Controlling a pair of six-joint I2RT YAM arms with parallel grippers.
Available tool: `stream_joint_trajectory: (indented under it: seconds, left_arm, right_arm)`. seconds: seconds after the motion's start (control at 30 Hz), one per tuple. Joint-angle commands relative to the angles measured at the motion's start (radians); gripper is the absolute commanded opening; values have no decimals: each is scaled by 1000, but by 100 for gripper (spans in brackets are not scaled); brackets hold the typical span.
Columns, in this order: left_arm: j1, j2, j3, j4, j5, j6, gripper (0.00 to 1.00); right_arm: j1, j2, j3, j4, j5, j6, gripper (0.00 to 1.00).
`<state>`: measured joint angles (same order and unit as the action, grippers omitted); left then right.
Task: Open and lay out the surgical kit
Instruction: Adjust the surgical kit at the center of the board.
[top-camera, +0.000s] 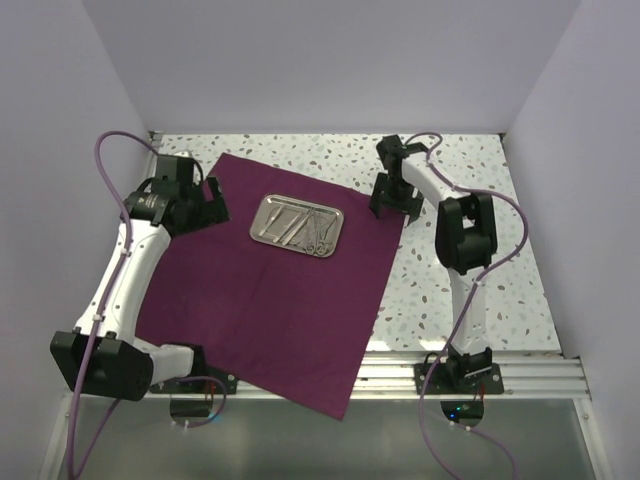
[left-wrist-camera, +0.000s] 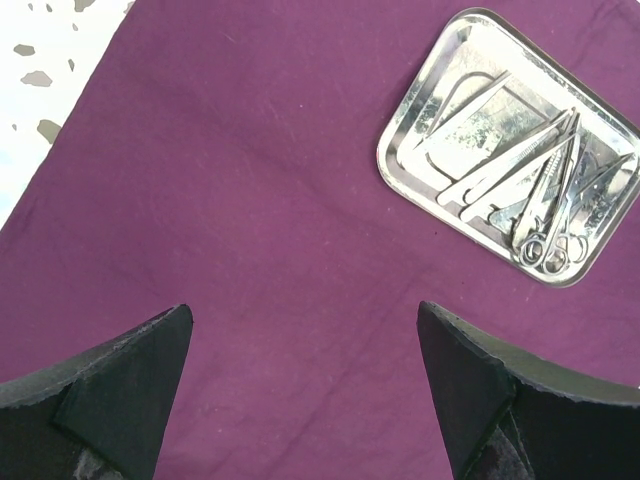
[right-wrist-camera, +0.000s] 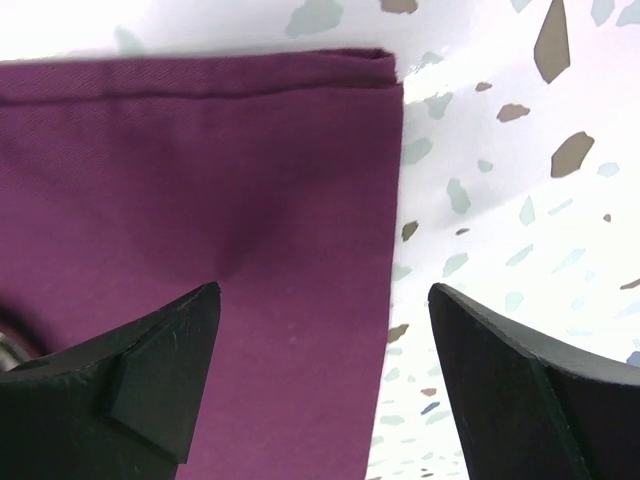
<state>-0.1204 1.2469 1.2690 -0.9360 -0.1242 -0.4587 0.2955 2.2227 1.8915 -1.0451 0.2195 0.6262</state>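
While both hold nothing, the left tool (left-wrist-camera: 302, 308) gapes wide over the cloth (left-wrist-camera: 250, 180), the right tool (right-wrist-camera: 323, 287) over its edge

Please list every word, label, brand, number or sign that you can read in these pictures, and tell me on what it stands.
No text can be read in any view.
The purple cloth is plain.
The steel tray shows only reflections.
Any engraving on the instruments would be too small to read.
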Motion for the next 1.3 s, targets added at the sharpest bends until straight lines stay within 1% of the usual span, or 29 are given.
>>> stream_joint_trajectory:
  seconds: [0.0, 0.23, 0.27, 0.33, 0.37, 0.43, 0.47, 0.5, 0.6, 0.7, 0.73, 0.8, 0.83, 0.9, 0.93, 1.03, 1.17, 1.2, 1.27]
  left_arm:
    - [-2, 23, 44, 36, -8, 11, 98]
    - [-2, 71, 72, 16, -40, 18, 98]
    - [-2, 80, 79, 11, -41, 18, 98]
    - [-2, 88, 87, 6, -41, 18, 98]
    - [-2, 95, 96, 2, -41, 18, 98]
    - [-2, 103, 102, -3, -45, 18, 98]
    - [-2, 111, 112, -10, -48, 18, 98]
    - [-2, 115, 118, -15, -51, 18, 98]
    - [-4, 129, 138, -29, -66, 22, 98]
    - [-2, 147, 155, -35, -74, 20, 98]
    - [-2, 152, 164, -37, -75, 18, 98]
    - [-2, 169, 171, -37, -72, 8, 98]
    - [-2, 175, 178, -37, -71, 3, 98]
    - [-2, 193, 188, -35, -65, -12, 97]
    - [-2, 204, 196, -32, -60, -17, 97]
    - [-4, 232, 214, -30, -55, -41, 97]
    - [-5, 275, 247, -38, -52, -64, 97]
    - [-5, 285, 256, -41, -49, -69, 97]
    - [-10, 315, 283, -47, -49, -83, 96]
  right_arm:
    - [-30, 26, 9, -1, 8, 1, 88]
    - [-48, 98, -17, 83, -72, 3, 74]
    - [-48, 104, -19, 91, -78, 3, 65]
    - [-47, 127, -23, 120, -98, 6, 53]
    - [-47, 135, -25, 128, -103, 7, 40]
    - [-47, 167, -19, 143, -121, 6, 26]
    - [-48, 182, -14, 145, -127, 7, 11]
    - [-48, 193, -9, 146, -131, 9, 0]
    - [-53, 212, 21, 146, -135, 6, 0]
    - [-64, 238, 112, 107, -118, -3, 0]
    - [-67, 259, 183, 94, -102, -6, 0]
    - [-84, 285, 269, 53, -97, -19, 0]
    - [-91, 301, 361, 40, -101, -19, 0]
    - [-120, 356, 456, 19, -127, -22, 0]
    - [-128, 376, 539, 16, -140, -22, 0]
    - [-163, 420, 624, 60, -187, -10, 0]
    - [-222, 443, 633, 164, -216, 44, 0]
    - [-229, 449, 638, 212, -216, 52, 0]
    - [-246, 469, 681, 249, -243, 64, 0]
